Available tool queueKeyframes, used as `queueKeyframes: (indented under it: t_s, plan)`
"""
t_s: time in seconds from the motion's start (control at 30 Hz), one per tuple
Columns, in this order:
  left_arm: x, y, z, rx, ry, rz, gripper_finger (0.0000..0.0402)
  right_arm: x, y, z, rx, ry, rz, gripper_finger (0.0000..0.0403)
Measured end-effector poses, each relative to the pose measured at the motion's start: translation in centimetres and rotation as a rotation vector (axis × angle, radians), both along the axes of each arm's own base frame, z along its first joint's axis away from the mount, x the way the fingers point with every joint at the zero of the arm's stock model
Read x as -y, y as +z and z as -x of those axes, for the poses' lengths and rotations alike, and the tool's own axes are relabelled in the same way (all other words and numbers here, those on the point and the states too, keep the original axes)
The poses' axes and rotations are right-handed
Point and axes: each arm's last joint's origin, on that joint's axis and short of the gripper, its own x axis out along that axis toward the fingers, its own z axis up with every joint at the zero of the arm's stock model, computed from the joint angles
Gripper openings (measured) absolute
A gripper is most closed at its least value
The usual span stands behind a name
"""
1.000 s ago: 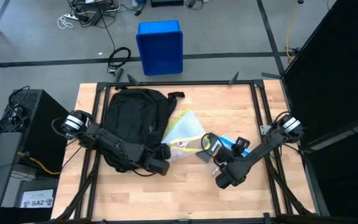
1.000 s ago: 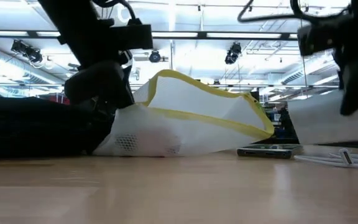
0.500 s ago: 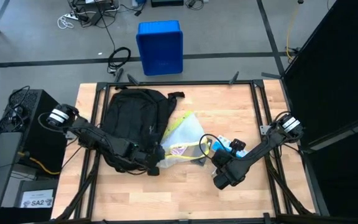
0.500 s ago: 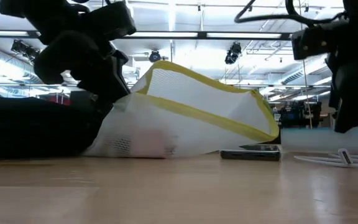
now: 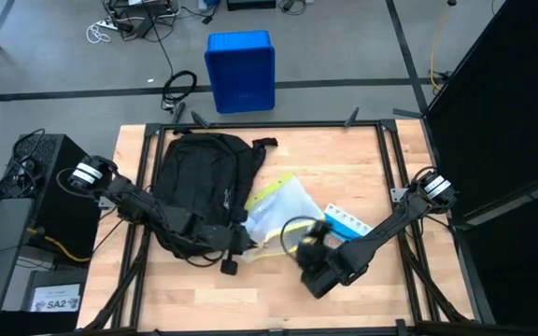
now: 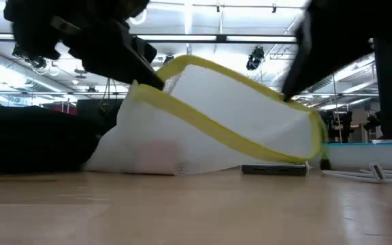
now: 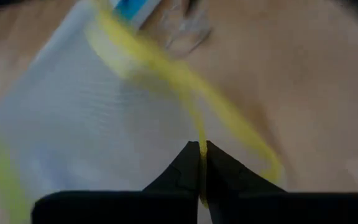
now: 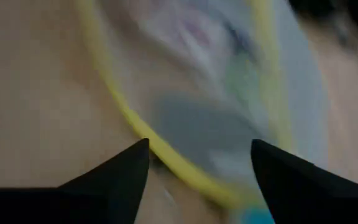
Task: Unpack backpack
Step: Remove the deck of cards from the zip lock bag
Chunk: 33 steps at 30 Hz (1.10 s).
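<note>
The big round black cloth backpack (image 5: 199, 177) lay on the wooden bench (image 5: 362, 159), nearer the left arm. The left end effector (image 7: 201, 163) was pinched shut on the yellow strap of a white mesh bag (image 5: 276, 207) just beside the backpack. The right end effector (image 8: 197, 163) had its fingers apart over the strap, holding nothing.

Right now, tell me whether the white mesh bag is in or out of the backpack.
Out. The mesh bag lies on the table beside the backpack. The left gripper is shut on its yellow trim; the right gripper is open at it.
</note>
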Motion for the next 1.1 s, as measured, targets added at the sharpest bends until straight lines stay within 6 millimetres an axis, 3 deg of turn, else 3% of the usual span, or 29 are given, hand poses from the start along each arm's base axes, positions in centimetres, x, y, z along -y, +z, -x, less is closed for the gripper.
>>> queueKeyframes:
  t_s: [0.2,0.43,0.6,0.73,1.1]
  plan:
    - [-0.8,-1.2,0.5,0.018,-0.008,0.048,0.0000,-0.3,0.2,-3.0,0.196,0.222,-0.052,0.0174]
    - [-1.2,-1.1,0.3,0.058,0.015,0.080,0.0000,4.5,-2.1,-4.5,0.179,0.120,-0.112,0.0104]
    - [-1.2,-0.9,0.2,0.073,0.019,0.085,0.0000,7.6,-4.1,-4.8,0.119,0.136,-0.199,0.0082]
    - [-1.2,-0.9,0.2,0.075,0.020,0.084,0.0000,9.4,-4.8,-4.8,0.091,0.146,-0.153,0.0100]
    - [-1.2,-0.9,0.2,0.075,0.025,0.082,0.0000,13.0,-4.6,-5.8,0.166,-0.041,-0.181,0.0226]
